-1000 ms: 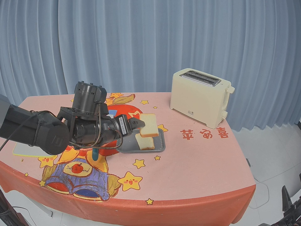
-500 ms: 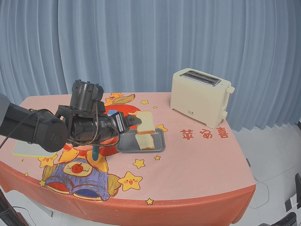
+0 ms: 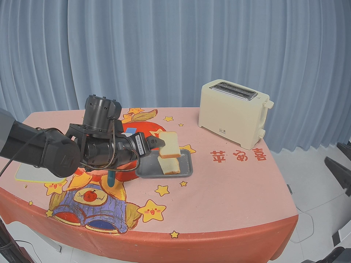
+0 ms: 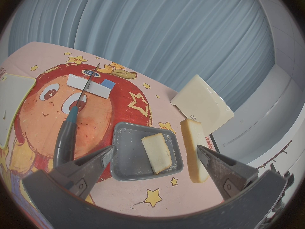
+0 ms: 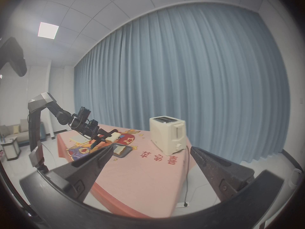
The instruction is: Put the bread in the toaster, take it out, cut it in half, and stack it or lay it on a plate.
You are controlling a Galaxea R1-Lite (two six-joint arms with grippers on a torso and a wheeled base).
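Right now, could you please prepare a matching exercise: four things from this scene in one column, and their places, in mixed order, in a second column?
1 toaster
2 knife
3 tray
4 left gripper

a holds one flat bread slice
b at the raised bread slice
c far right of the table
d on the table, left of the tray

Pairs: 1-c, 2-d, 3-a, 4-b

Bread slice (image 3: 169, 165) in tray (image 3: 146, 170), toaster (image 3: 234, 112) behind-right, knife (image 4: 68, 134) left of tray
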